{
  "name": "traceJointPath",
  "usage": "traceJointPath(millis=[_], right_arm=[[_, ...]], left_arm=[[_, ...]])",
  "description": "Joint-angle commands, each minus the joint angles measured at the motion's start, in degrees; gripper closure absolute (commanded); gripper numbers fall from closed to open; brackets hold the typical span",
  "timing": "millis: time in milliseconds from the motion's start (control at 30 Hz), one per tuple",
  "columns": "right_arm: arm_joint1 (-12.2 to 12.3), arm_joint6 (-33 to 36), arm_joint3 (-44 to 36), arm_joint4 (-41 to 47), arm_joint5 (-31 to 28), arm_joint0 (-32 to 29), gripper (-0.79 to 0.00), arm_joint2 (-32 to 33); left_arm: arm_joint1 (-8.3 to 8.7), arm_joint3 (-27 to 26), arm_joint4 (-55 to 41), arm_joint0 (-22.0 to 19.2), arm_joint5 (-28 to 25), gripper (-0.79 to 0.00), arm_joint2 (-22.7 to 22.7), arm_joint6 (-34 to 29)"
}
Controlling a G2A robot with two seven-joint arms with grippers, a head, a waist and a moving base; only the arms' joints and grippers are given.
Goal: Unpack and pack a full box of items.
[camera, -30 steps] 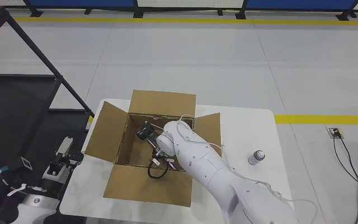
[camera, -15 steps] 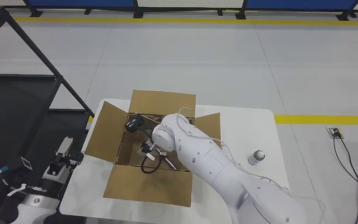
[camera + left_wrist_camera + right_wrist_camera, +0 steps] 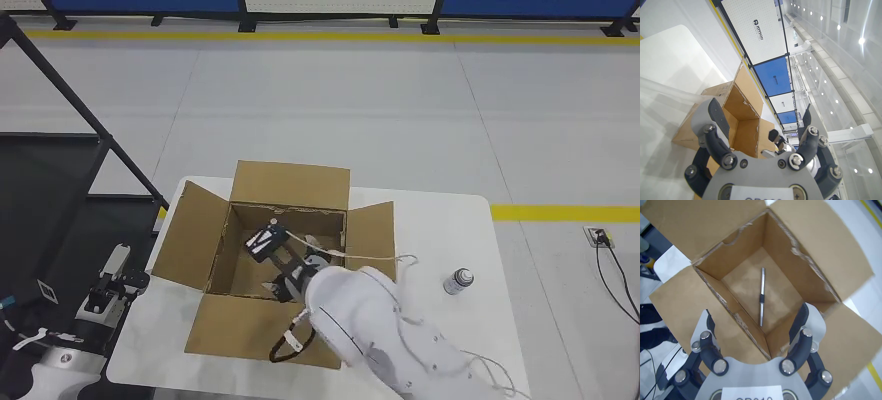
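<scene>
An open cardboard box (image 3: 290,185) stands on the white table (image 3: 440,230), all flaps folded out. On its floor lies a thin silver rod (image 3: 762,289) with a black band at its middle. My right gripper (image 3: 755,321) hangs open above the box (image 3: 810,237), nothing between its fingers; from above it appears as a dark head (image 3: 265,242) over the box's inside. My left gripper (image 3: 761,109) is open and empty, low beside the table's left edge (image 3: 105,290), facing the box (image 3: 745,98).
A small silver can (image 3: 459,281) stands on the table to the right of the box. A black frame (image 3: 120,165) runs along the table's left side. The box flaps spread wide on every side.
The right gripper swung toward the box's back-left corner, then came back over the middle. The arm's bulk has shifted toward the box's near flap. The left arm has not moved.
</scene>
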Motion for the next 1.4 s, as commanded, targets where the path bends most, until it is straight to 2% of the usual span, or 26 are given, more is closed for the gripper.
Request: traceJointPath(millis=[0,67,133,233,400,567,733,1000,1200,1233,1267,1300,1367], right_arm=[[1.8,4.2,-13.3,-9.5,-0.5,-8.7,-0.785,5.7],[2.8,6.9,-20.7,-14.2,-0.7,-14.8,-0.785,10.3],[3.5,9.1,-24.6,-17.7,0.0,-19.8,-0.785,15.7],[3.9,11.0,-24.6,-20.0,2.9,-24.0,-0.785,23.8],[4.1,11.8,-21.4,-15.9,5.5,-30.4,-0.785,35.2],[4.0,11.6,-12.0,-12.6,7.0,-28.2,-0.785,40.5],[4.0,6.6,-4.8,-6.3,6.2,-26.4,-0.785,43.5],[3.9,-2.9,7.7,-0.4,6.5,-21.5,-0.785,44.8],[3.9,-5.9,15.7,1.5,7.1,-17.6,-0.785,44.9],[3.9,-5.8,16.8,1.9,7.2,-17.1,-0.754,45.1],[4.0,-5.8,17.7,2.0,7.2,-16.6,-0.671,45.1],[4.0,-5.9,18.4,2.3,7.0,-16.2,-0.551,45.2],[4.1,-6.1,19.7,2.5,7.0,-15.6,-0.459,45.3]], left_arm=[[0.00,0.0,0.0,0.0,0.0,-0.785,0.0,0.0],[0.00,0.0,0.0,0.0,0.0,-0.785,0.0,0.0],[0.00,0.0,0.0,0.0,0.0,-0.785,0.0,0.0],[0.00,0.0,0.0,0.0,0.0,-0.785,0.0,0.0],[0.00,0.0,0.0,0.0,0.0,-0.785,0.0,0.0],[0.00,0.0,0.0,0.0,0.0,-0.785,0.0,0.0],[0.00,0.0,0.0,0.0,0.0,-0.785,0.0,0.0],[0.00,0.0,0.0,0.0,0.0,-0.785,0.0,0.0],[0.00,0.0,0.0,0.0,0.0,-0.785,0.0,0.0],[0.00,0.0,0.0,0.0,0.0,-0.785,0.0,0.0],[0.00,0.0,0.0,0.0,0.0,-0.785,0.0,0.0],[0.00,0.0,0.0,0.0,0.0,-0.785,0.0,0.0],[0.00,0.0,0.0,0.0,0.0,-0.785,0.0,0.0]])
